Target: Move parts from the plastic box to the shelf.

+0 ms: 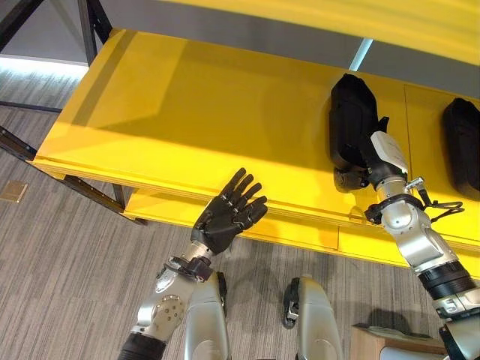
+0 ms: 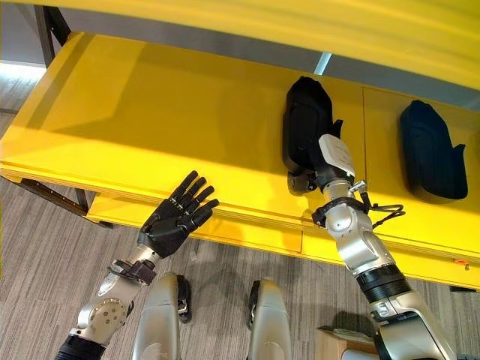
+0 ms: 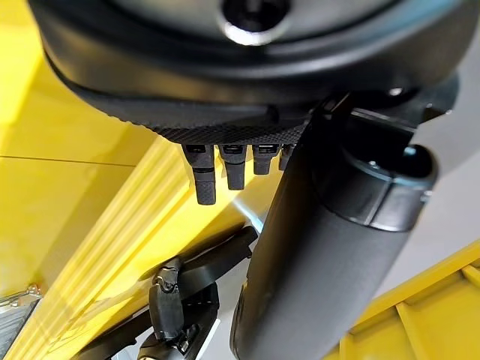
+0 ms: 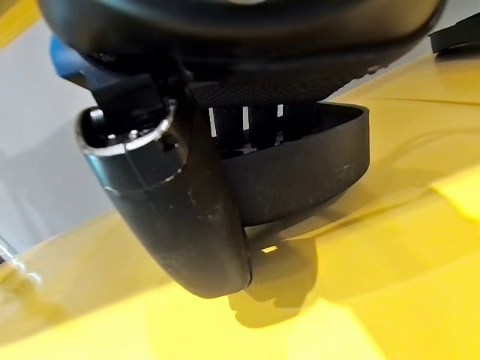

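Observation:
A black moulded part [image 1: 351,112] lies lengthwise on the yellow shelf [image 1: 187,112], right of centre. My right hand [image 1: 379,154] grips its near end; in the right wrist view the thumb [image 4: 172,217] and fingers curl round the part's curved black rim [image 4: 300,180], close above the shelf board. A second black part [image 1: 461,142] rests on the shelf further right, apart from the hand. My left hand [image 1: 229,214] hovers open in front of the shelf's front edge, fingers straight and spread, holding nothing. Its fingers [image 3: 206,180] show in the left wrist view.
An upper yellow board [image 1: 337,15] overhangs the shelf. Dark metal frame legs [image 1: 90,191] stand at the left over the grey floor. A lower yellow ledge [image 1: 165,208] runs under the front edge. A brown box corner [image 1: 397,341] sits at the lower right.

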